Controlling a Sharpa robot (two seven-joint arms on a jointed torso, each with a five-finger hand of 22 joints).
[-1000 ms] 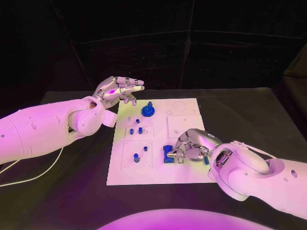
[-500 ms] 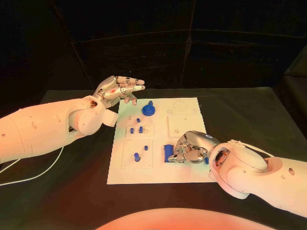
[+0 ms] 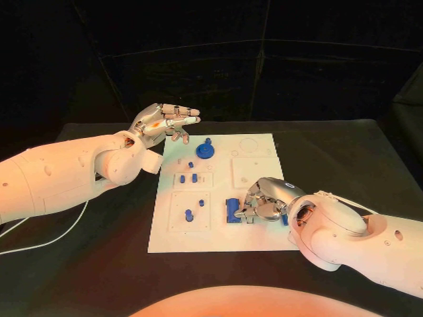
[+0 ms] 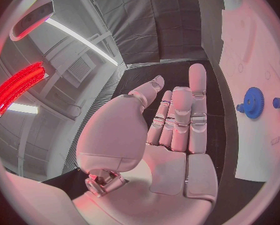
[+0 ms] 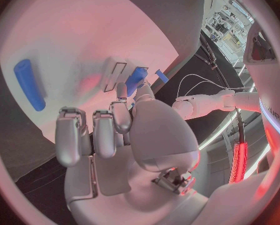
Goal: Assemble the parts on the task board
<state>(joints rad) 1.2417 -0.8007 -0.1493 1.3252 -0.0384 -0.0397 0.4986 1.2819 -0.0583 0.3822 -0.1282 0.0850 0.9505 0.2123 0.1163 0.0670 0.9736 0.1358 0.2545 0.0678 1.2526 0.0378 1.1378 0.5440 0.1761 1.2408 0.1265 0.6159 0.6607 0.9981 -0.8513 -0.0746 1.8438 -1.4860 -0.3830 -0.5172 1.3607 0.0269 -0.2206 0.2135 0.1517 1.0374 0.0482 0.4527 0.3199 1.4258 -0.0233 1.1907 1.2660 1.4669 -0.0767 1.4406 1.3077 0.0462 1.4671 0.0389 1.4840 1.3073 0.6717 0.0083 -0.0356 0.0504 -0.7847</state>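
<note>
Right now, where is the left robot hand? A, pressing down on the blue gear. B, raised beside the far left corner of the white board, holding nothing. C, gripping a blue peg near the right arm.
B: the left robot hand is raised with fingers apart beside the task board, holding nothing, apart from the blue gear.

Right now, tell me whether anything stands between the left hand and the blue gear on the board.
Nothing visible does. The left hand hovers open off the task board's far left corner, and the blue gear stands just beyond its fingers across bare board.
</note>
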